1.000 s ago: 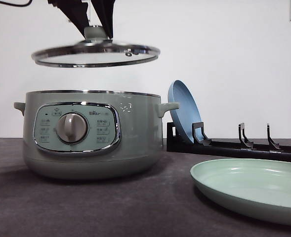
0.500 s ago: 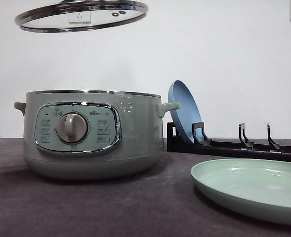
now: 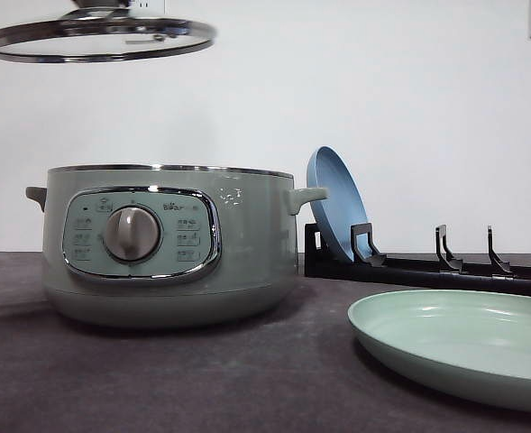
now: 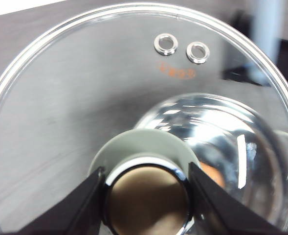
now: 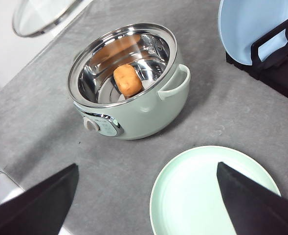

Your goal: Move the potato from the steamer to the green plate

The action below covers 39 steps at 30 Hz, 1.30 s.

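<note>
My left claw (image 4: 146, 196) is clamped on the knob (image 4: 146, 193) of the glass lid (image 3: 96, 38), one dark finger pressed against each side of it, and I hold the lid high in the air, above the steamer (image 3: 166, 244) and off toward its left side, well clear of the rim. Through the glass in my left wrist view I can see the two small chrome vent rings (image 4: 166, 43) and, below, the shiny steel bowl of the open pot with a smudge of orange that I take to be the potato, though it is too blurred there to be sure. My right claw (image 5: 146, 200) hangs above the counter (image 5: 207, 112) with its two dark fingers (image 5: 36, 203) spread wide apart and nothing between them. From that wrist the potato (image 5: 127, 80) shows plainly: it lies on the bottom of the steamer's steel inner bowl, roughly in the middle, uncovered. The steamer stands on the grey counter with its dial (image 3: 132, 233) and control panel facing the front camera. The green plate (image 3: 463, 343) lies flat on the counter near the steamer, on its right, apart from it and bare. Behind the green plate a blue plate (image 3: 335, 203) leans upright in a black dish rack (image 3: 427, 266), just beside the steamer's right handle (image 3: 306, 197).
</note>
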Each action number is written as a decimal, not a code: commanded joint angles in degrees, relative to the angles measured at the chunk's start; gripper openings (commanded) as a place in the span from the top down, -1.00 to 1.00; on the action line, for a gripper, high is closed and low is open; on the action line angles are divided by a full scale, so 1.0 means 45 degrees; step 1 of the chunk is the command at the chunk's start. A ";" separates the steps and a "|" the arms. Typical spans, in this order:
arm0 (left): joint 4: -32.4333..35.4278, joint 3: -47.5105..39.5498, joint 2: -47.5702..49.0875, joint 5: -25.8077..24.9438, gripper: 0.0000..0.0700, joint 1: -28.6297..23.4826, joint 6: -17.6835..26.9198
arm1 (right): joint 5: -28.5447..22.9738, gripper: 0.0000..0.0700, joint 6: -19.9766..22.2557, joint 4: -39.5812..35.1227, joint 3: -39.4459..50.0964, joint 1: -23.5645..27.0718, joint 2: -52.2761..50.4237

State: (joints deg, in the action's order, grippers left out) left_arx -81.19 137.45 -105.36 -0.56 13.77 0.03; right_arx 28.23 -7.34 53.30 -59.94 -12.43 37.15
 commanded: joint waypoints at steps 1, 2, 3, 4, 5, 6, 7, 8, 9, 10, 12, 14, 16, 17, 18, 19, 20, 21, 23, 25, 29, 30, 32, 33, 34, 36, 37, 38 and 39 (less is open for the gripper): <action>-0.0359 0.0529 0.0199 -0.0005 1.00 -0.0238 -0.0102 | -0.0044 -0.64 0.0209 -0.0126 -0.0180 -0.0053 0.0049; -0.0359 0.0529 0.0199 -0.0005 1.00 -0.0452 -0.0102 | -0.0044 -0.64 0.0216 -0.0126 -0.0183 -0.0053 0.0049; -0.0359 0.0529 0.0199 -0.0005 1.00 -0.0674 -0.0102 | -0.0042 -0.64 0.0247 -0.0126 -0.0185 -0.0053 0.0049; -0.0359 0.0529 0.0199 -0.0005 1.00 -0.0902 -0.0102 | -0.0039 -0.64 0.0295 -0.0126 -0.0185 -0.0053 0.0049; -0.0359 0.0529 0.0199 -0.0005 1.00 -0.1123 -0.0105 | -0.0042 -0.64 0.0351 -0.0126 -0.0185 -0.0053 0.0049; -0.0359 0.0529 0.0199 -0.0005 1.00 -0.1346 -0.0105 | -0.0042 -0.64 0.0383 -0.0128 -0.0185 -0.0053 0.0049; -0.0359 0.0529 0.0199 -0.0005 1.00 -0.1573 -0.0102 | -0.0039 -0.64 0.0398 -0.0131 -0.0185 -0.0053 0.0049; -0.0359 0.0529 0.0199 -0.0005 1.00 -0.1779 -0.0105 | -0.0039 -0.64 0.0399 -0.0131 -0.0185 -0.0053 0.0049; -0.0359 0.0529 0.0199 -0.0005 1.00 -0.1998 -0.0108 | -0.0037 -0.64 0.0397 -0.0133 -0.0183 -0.0053 0.0050; -0.0359 0.0529 0.0199 -0.0005 1.00 -0.2228 -0.0112 | -0.0034 -0.64 0.0394 -0.0136 -0.0180 -0.0053 0.0053; -0.0359 0.0529 0.0199 -0.0005 1.00 -0.2632 -0.0117 | -0.0018 -0.64 0.0308 -0.0191 -0.0186 -0.0053 0.0127; -0.0356 0.0529 0.0199 -0.0008 1.00 -0.2983 -0.0117 | 0.0068 -0.64 0.0216 -0.0238 -0.0193 -0.0057 0.0329; -0.0359 0.0529 0.0199 -0.0005 1.00 -0.3280 -0.0121 | 0.0213 -0.64 0.0098 -0.0281 -0.0209 -0.0073 0.0664; -0.0359 0.0529 0.0196 -0.0005 1.00 -0.3387 -0.0121 | 0.0364 -0.64 0.0057 -0.0329 -0.0231 -0.0117 0.0919; -0.0359 0.0529 0.0194 -0.0005 1.00 -0.3488 -0.0123 | 0.0476 -0.64 0.0010 -0.0370 -0.0285 -0.0177 0.1213; -0.0359 0.0529 0.0194 -0.0005 1.00 -0.3580 -0.0126 | 0.0539 -0.64 -0.0044 -0.0405 -0.0377 -0.0256 0.1553; -0.0359 0.0529 0.0194 -0.0005 1.00 -0.3651 -0.0129 | 0.0538 -0.64 -0.0048 -0.0420 -0.0558 -0.0381 0.1963; -0.0359 0.0529 0.0194 -0.0005 1.00 -0.3710 -0.0137 | 0.0531 -0.63 -0.0053 -0.0447 -0.0791 -0.0524 0.2417; -0.0359 0.0529 0.0194 -0.0008 1.00 -0.3792 -0.0157 | 0.0521 -0.63 -0.0125 -0.0572 -0.1409 -0.0853 0.3434; -0.0359 0.0529 0.0194 -0.0010 1.00 -0.3840 -0.0165 | 0.0524 -0.63 -0.0208 -0.0695 -0.2181 -0.1216 0.4548; -0.0359 0.0529 0.0194 -0.0008 1.00 -0.3840 -0.0202 | 0.0439 -0.64 -0.0208 -0.0685 -0.4132 -0.1981 0.7075; -0.0359 0.0529 0.0194 -0.0010 1.00 -0.3840 -0.0202 | 0.0437 -0.64 -0.0220 -0.0685 -0.4664 -0.2195 0.7741; -0.0359 0.0529 0.0194 -0.0010 1.00 -0.3840 -0.0202 | 0.0437 -0.63 -0.0266 -0.0622 -0.5781 -0.2661 0.9108; -0.0359 0.0529 0.0194 -0.0010 1.00 -0.3840 -0.0202 | 0.0434 -0.63 -0.0272 -0.0544 -0.6357 -0.2903 0.9802; -0.0359 0.0529 0.0194 -0.0010 1.00 -0.3840 -0.0199 | 0.0427 -0.63 -0.0261 -0.0437 -0.6969 -0.3159 1.0535; -0.0359 0.0529 0.0194 -0.0010 1.00 -0.3844 -0.0199 | 0.0423 -0.64 -0.0198 -0.0273 -0.8089 -0.3589 1.1848; -0.0359 0.0529 0.0194 -0.0010 1.00 -0.3844 -0.0199 | 0.0422 -0.63 -0.0164 -0.0198 -0.8652 -0.3796 1.2485; -0.0359 0.0529 0.0194 -0.0010 1.00 -0.3844 -0.0199 | 0.0401 -0.63 -0.0118 -0.0135 -0.9287 -0.4018 1.3178; -0.0359 0.0529 0.0194 -0.0010 1.00 -0.3844 -0.0199 | 0.0387 -0.63 -0.0056 -0.0072 -0.9933 -0.4236 1.3869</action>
State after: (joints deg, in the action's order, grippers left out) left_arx -81.19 137.45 -105.36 -0.34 -3.38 -0.60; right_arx 29.98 -7.92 53.02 -101.27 -30.53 96.18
